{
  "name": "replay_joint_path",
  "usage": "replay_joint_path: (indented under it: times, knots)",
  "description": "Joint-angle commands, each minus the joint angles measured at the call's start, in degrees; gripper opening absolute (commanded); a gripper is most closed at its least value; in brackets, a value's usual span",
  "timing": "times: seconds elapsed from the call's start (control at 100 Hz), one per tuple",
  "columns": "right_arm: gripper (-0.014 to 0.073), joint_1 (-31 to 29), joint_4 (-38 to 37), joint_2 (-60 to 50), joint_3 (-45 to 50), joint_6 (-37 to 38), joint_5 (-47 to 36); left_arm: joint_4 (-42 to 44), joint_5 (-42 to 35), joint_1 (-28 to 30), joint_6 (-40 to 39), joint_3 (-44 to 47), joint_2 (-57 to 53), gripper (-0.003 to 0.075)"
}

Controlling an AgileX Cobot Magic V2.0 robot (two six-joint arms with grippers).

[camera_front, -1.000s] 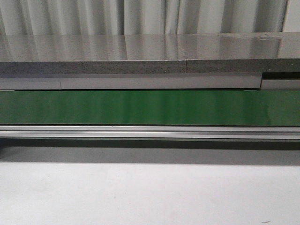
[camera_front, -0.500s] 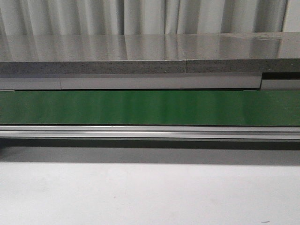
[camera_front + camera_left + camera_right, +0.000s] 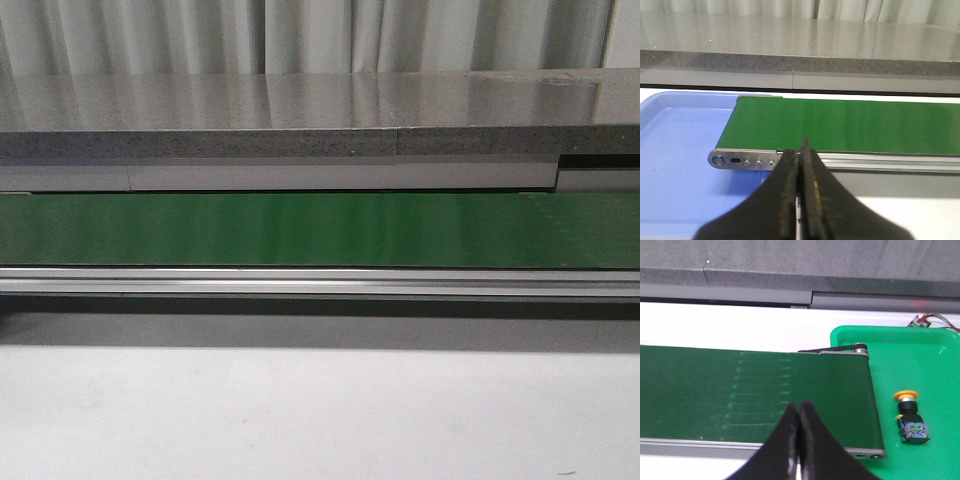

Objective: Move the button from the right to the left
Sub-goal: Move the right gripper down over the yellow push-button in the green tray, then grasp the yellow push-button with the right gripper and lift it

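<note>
Lying beside right gripper (image 3: 798, 412): button (image 3: 910, 416)

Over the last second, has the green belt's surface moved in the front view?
Cannot tell. The belt sits unchanged against the metal rail; its pale bands differ slightly between frames, but nothing rides on it to show travel.

Grey speckled counter (image 3: 300, 110), pale curtain (image 3: 300, 35) behind (possibly pleated).

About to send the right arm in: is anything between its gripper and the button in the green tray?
Nothing visible. The button lies alone in the green tray, just past the belt end; the right gripper, shut, is over the belt.
</note>
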Motion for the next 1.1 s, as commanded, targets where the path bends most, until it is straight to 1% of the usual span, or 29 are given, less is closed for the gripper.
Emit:
replay_joint_path:
  times: [0.0,0.13,0.31,0.51,0.58,0.65,0.67,0.68,0.71,0.72,0.78,0.79,0.82,0.85,0.86,0.87,0.94,1.09]
  knots:
    - [-0.0067,-0.3,0.6,4.5,-5.1,-0.1,-0.8,0.0,-4.5,-0.3,-0.5,2.5,-1.8,-0.002]
    - [-0.0067,-0.3,0.6,10.5,-9.5,-0.1,3.1,0.0,-4.5,-0.3,-0.5,2.5,-1.8,-0.002]
    - [-0.0067,-1.8,0.6,17.7,-14.3,-0.1,6.0,0.0,-4.5,-0.3,-0.5,2.5,-1.8,-0.002]
    - [-0.0067,-6.5,0.6,24.0,-18.7,-0.2,10.9,0.0,-4.5,-0.3,-0.5,2.5,-1.8,-0.002]
    - [-0.0055,-8.2,0.6,25.8,-20.1,-1.1,13.2,0.0,-4.5,-0.3,-0.5,2.5,-1.8,-0.002]
    - [0.0008,-9.8,0.6,27.4,-21.1,-2.5,15.3,0.0,-4.5,-0.3,-0.5,2.5,-1.8,-0.002]
    - [0.007,-10.9,0.6,28.0,-21.3,-3.0,16.3,0.0,-4.5,-0.3,-0.5,2.5,-1.8,-0.002]
    - [0.007,-10.9,0.6,28.1,-21.3,-3.0,16.3,0.0,-4.5,-0.3,-0.5,2.5,-1.8,-0.002]
    - [0.015,-12.1,0.6,28.4,-21.3,-3.1,16.9,0.0,-4.5,-0.3,-0.5,2.5,-1.8,-0.002]
    - [0.015,-12.1,0.6,28.6,-21.3,-3.1,16.9,0.0,-4.5,-0.3,-0.5,2.5,-1.8,-0.002]
    - [0.0332,-14.6,0.2,29.5,-21.3,-3.1,18.1,0.0,-4.5,-0.3,-0.5,2.5,-1.8,-0.002]
    - [0.0332,-14.6,0.1,29.6,-21.3,-3.1,18.1,0.0,-4.5,-0.3,-0.5,2.5,-1.8,-0.002]
    - [0.0413,-16.0,-1.0,30.3,-21.3,-3.1,18.3,0.0,-4.5,-0.3,-0.5,2.5,-1.8,-0.002]
    - [0.0475,-17.1,-2.2,30.8,-21.3,-3.1,18.4,0.0,-4.5,-0.3,-0.5,2.5,-1.8,-0.002]
    - [0.0475,-17.4,-2.5,30.9,-21.3,-3.1,18.4,0.0,-4.5,-0.3,-0.5,2.5,-1.8,-0.002]
    - [0.0503,-17.9,-3.1,31.2,-21.3,-3.1,18.4,0.0,-4.5,-0.3,-0.5,2.5,-1.8,-0.002]
    - [0.0544,-20.4,-5.6,32.2,-21.3,-3.1,18.1,0.0,-4.5,-0.3,-0.5,2.5,-1.8,-0.002]
    - [0.054,-24.7,-6.2,34.9,-21.3,-3.3,15.7,0.0,-4.5,-0.3,-0.5,2.5,-1.8,-0.002]
